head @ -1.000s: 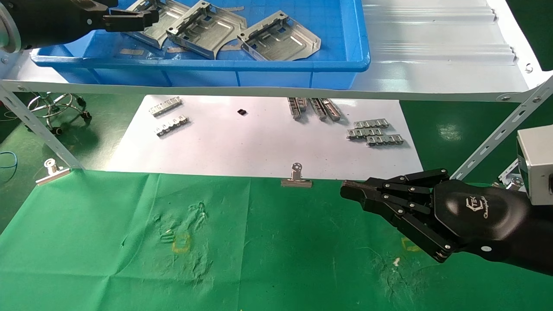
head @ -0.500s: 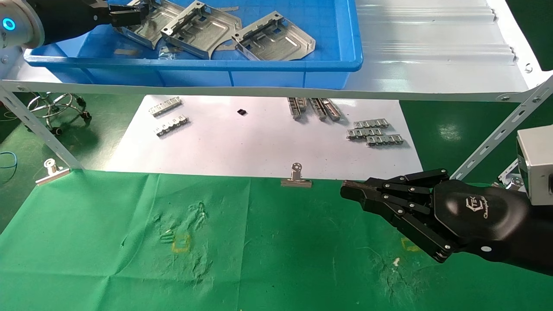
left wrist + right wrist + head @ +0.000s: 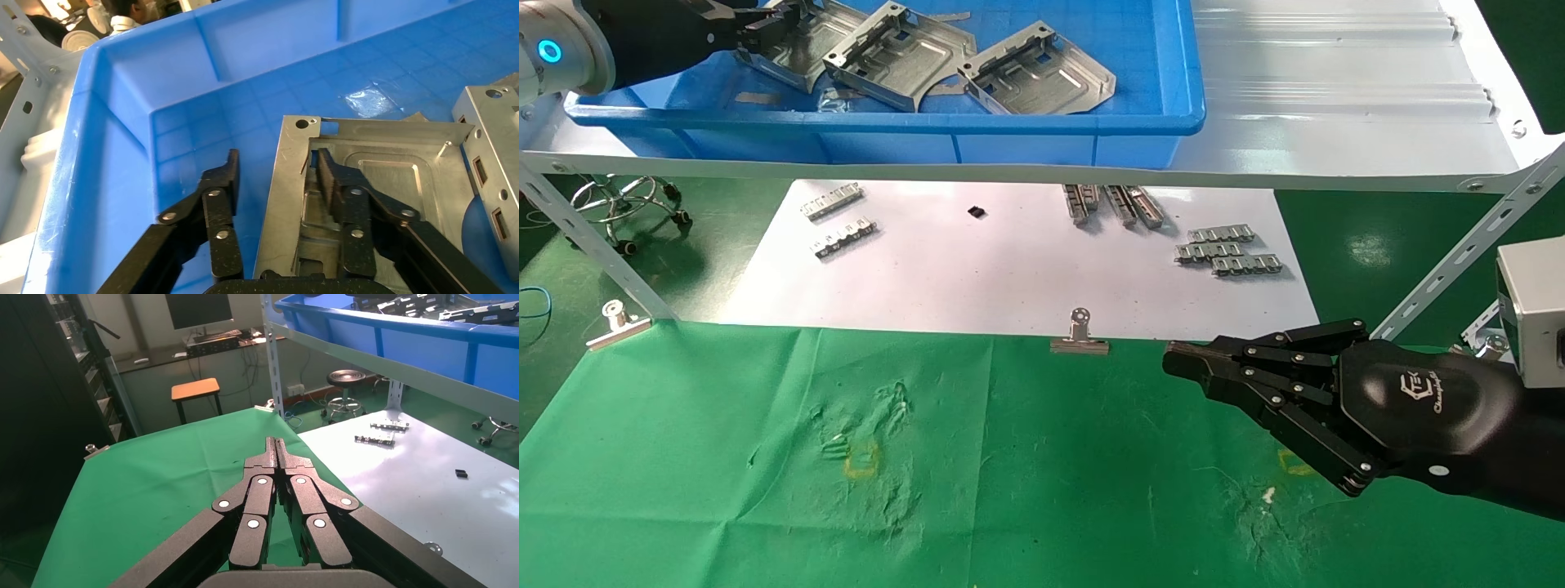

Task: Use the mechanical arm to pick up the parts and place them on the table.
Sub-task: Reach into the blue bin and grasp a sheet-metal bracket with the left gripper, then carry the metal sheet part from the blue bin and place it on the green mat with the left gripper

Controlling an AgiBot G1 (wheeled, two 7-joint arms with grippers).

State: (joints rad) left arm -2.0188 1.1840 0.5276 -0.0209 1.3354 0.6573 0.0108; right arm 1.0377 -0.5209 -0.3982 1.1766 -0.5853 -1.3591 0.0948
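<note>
Three silver-grey parts lie in the blue bin on the shelf: a left part, a middle part and a right part. My left gripper reaches into the bin and stands open over the left part. In the left wrist view the left gripper straddles that plate's raised side edge, one finger over the bin floor, the other over the plate. My right gripper is shut with nothing in it, high over the green table; the right wrist view shows the right gripper with its fingertips pressed together.
The white metal shelf overhangs a white paper sheet with several small ridged strips. Binder clips hold the cloth's far edge. A slanted shelf brace and a grey box stand beside the right arm.
My left gripper has moved farther into the bin and back toward the left part. The blue bin has slid slightly left on the shelf. The right arm has not moved.
</note>
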